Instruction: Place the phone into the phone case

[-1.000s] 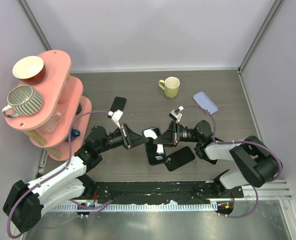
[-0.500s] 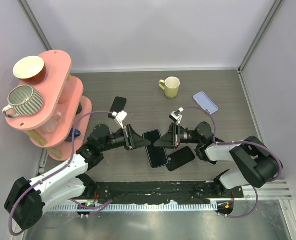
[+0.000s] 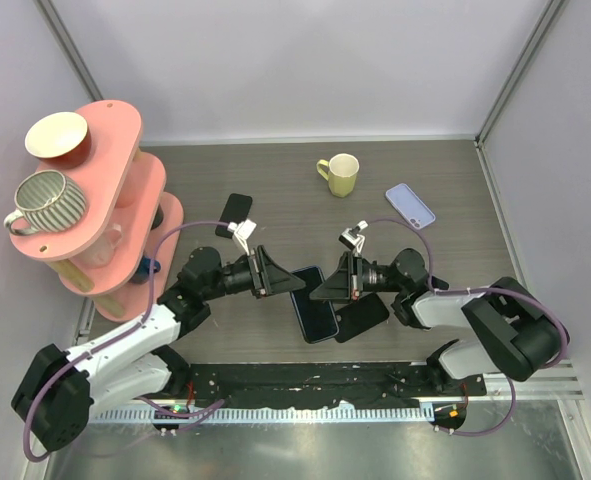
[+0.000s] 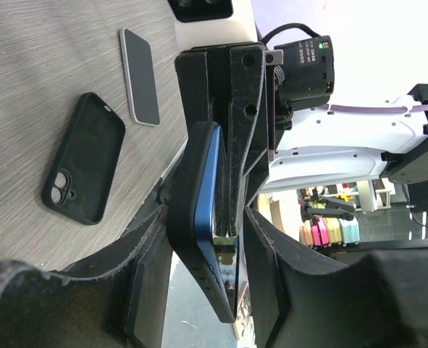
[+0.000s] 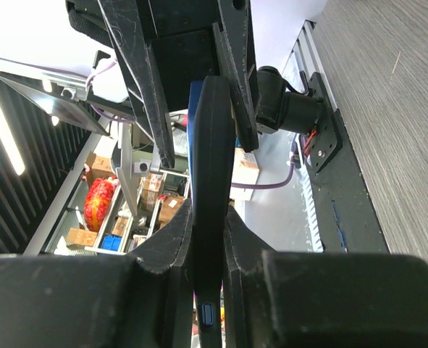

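Note:
A blue phone (image 4: pixel 208 181) sits in a black phone case (image 4: pixel 187 217), and the pair is held roughly flat above the table. In the top view they show as one dark slab (image 3: pixel 313 302) at the table's middle. My right gripper (image 5: pixel 208 210) is shut on the case (image 5: pixel 212 174), pinching it from the right. From the left, my left gripper (image 4: pixel 208 225) straddles the same pair, open, with a gap at each finger. Both grippers meet in the top view, left (image 3: pixel 293 281) and right (image 3: pixel 321 290).
A second black case (image 3: pixel 363 316) lies flat just right of the held one. A black phone (image 3: pixel 237 212) lies behind the left arm, with a lavender phone (image 3: pixel 410 205) and a yellow mug (image 3: pixel 340 174) at the back. A pink shelf (image 3: pixel 125 200) with cups stands at the left.
My left gripper has opened and let go of the phone and case. The right gripper has tightened on them. The right gripper and the phone have drifted slightly toward the near edge.

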